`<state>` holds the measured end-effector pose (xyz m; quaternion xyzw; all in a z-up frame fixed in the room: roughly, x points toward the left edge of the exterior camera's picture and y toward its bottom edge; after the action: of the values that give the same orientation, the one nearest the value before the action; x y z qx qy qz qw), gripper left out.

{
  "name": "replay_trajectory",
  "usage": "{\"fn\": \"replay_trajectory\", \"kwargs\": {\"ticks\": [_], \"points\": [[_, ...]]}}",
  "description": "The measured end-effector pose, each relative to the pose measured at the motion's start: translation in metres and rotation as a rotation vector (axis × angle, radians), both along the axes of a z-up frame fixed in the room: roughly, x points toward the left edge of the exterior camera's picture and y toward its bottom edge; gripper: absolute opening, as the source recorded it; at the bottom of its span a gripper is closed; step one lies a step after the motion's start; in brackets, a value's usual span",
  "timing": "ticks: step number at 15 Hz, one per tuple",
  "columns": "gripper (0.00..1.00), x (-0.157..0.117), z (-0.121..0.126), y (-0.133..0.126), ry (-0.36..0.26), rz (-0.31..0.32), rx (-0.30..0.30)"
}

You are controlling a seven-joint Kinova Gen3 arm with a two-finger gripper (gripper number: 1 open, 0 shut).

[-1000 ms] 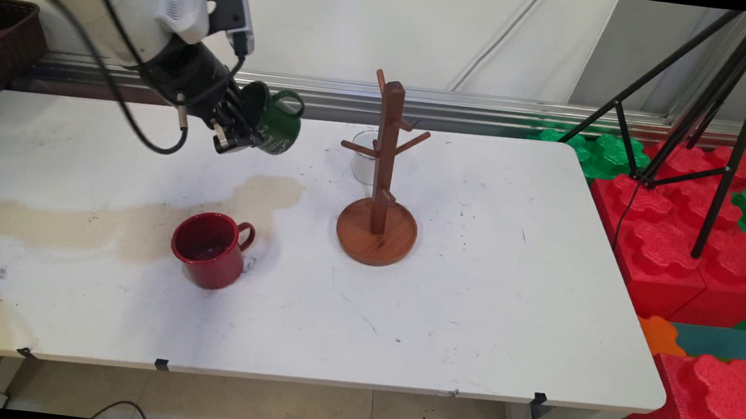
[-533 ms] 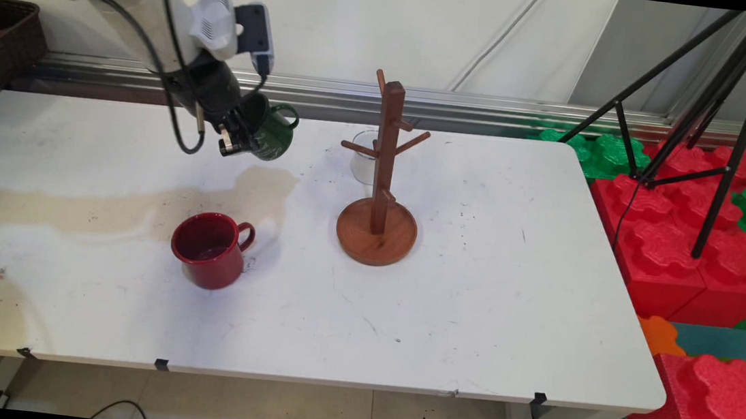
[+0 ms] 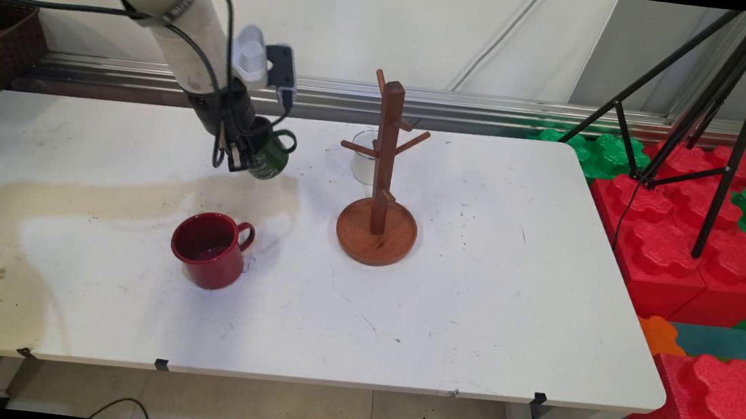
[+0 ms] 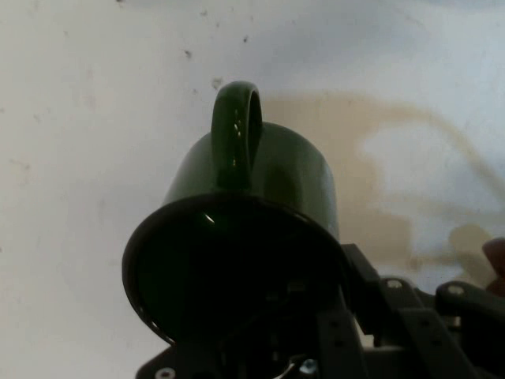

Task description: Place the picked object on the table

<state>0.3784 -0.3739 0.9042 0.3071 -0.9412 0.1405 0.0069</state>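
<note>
1. Starting nearest you, watch the red mug (image 3: 211, 249): it stands upright on the white table (image 3: 473, 301), near and a little left of where the arm works. You risk clipping it if the arm swings toward the near edge, because its handle sticks out to the right on the side the arm would pass.

2. Right of it, in the middle, stands the wooden mug tree (image 3: 382, 183) on its round base. Its pegs jut out left and right, so a sideways sweep of the held mug could catch one and tip the whole stand.

3. Further back and left, the gripper (image 3: 241, 153) pinches the rim of the green mug (image 3: 270, 154), one finger inside and one outside as far as the hand view shows. The green mug (image 4: 245, 229) hangs tilted above the table, mouth toward the hand, handle away from it. You hold it by a thin, glossy wall only, so a jolt could let it twist or slip out.

4. Farthest back, a white cup (image 3: 364, 157) sits just behind the tree, partly hidden by the trunk. You could knock it without noticing if you reach past the pegs.

5. Black cables (image 3: 224, 51) hang off the arm and could snag.
</note>
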Motion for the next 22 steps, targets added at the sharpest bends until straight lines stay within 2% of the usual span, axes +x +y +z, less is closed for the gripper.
{"fn": "replay_trajectory", "kwargs": {"ticks": [5,9,17,22], "points": [[0.00,-0.010,-0.026,-0.022,-0.051,-0.003,0.082],[0.00,-0.018,-0.041,-0.033,-0.078,-0.005,0.125],[0.00,-0.029,-0.059,-0.046,-0.111,-0.009,0.174],[0.00,-0.031,-0.065,-0.049,-0.128,-0.014,0.185]]}}
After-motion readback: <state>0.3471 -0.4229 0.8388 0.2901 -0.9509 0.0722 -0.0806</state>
